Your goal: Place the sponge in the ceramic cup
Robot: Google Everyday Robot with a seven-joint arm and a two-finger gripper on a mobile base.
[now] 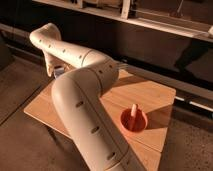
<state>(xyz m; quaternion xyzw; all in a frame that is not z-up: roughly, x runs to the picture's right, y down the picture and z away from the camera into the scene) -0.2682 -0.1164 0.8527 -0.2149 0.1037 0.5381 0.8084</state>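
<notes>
An orange ceramic cup (pixel 134 123) stands on the wooden table (pixel 145 95), toward its near right side. A pale, narrow object (pixel 133 110) sticks upright out of the cup. My arm (pixel 80 85) curves across the left half of the view and hides much of the table. The gripper (pixel 58 71) is at the table's far left edge, well away from the cup and mostly hidden behind the arm. A small bluish patch shows at the gripper. I cannot tell whether that patch is the sponge.
A dark wall with a long shelf (pixel 150 20) runs behind the table. A rail (pixel 195 102) passes along the wall at the right. Bare floor (pixel 20 130) lies to the left and in front of the table.
</notes>
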